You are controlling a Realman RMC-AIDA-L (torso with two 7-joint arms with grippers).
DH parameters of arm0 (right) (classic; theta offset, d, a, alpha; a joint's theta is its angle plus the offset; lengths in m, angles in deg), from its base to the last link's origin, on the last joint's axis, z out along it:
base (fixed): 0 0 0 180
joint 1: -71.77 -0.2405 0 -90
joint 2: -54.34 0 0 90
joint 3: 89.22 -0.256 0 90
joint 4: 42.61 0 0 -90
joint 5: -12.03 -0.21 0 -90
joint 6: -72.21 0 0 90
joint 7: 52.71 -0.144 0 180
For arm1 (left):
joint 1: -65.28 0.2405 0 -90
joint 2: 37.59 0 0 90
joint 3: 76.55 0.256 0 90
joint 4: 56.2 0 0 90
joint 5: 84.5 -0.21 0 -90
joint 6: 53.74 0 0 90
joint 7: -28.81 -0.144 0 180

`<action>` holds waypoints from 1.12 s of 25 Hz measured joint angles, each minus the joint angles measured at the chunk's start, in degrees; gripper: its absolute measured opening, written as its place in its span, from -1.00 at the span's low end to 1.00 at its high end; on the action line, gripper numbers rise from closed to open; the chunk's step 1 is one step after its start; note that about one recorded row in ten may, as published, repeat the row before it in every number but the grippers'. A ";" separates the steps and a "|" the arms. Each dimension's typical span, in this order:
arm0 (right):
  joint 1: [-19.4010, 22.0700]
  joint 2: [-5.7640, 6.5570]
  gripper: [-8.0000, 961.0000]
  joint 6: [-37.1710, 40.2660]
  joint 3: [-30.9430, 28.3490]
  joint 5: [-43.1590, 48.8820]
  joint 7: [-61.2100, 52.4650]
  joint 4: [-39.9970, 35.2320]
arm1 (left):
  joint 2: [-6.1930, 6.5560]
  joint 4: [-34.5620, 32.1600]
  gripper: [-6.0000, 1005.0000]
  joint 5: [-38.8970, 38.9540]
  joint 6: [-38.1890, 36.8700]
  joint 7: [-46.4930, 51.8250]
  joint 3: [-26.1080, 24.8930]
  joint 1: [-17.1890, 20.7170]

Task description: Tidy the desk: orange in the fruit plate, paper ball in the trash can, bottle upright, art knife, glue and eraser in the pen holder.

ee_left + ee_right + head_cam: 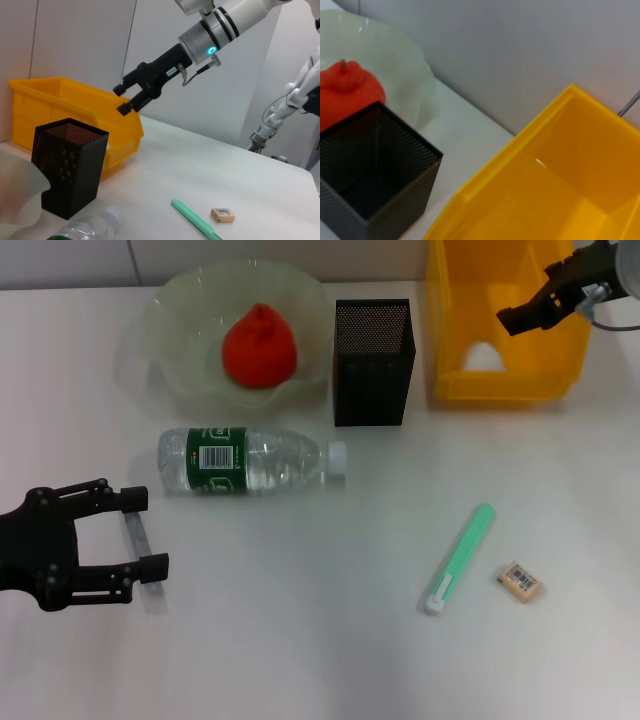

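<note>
The white tabltop has a grey stick on it where the left gripper (145,535) hovers spread wide, near the lying bottle (250,461). The orange (258,347) sits in the fruit plate (180,310) beside the pen holder (372,362). The paper ball (483,357) lies in the trash can (497,315); the right gripper (124,99), widely parted and empty, hangs above its rim. Only the head and left wrist views show the eraser (520,582) and green knife (459,558).

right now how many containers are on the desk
3. The fruit plate sits at the back left holding the orange, the pen holder stands just to its right, and the trash can is at the back right.
</note>
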 joint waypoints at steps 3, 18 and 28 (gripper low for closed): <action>-0.37 0.24 0.61 10.41 -2.87 -1.03 1.52 -4.73 | 0.18 -0.65 0.72 0.13 -0.01 0.00 -0.06 -0.28; 4.45 0.28 0.63 45.77 -19.66 -18.58 18.88 -16.52 | -2.19 -9.82 0.72 -8.37 6.56 3.07 0.09 -6.45; 14.93 1.90 0.63 50.14 -34.30 -33.33 42.00 -3.63 | -4.12 -14.60 0.72 -19.83 13.16 9.03 4.82 -17.25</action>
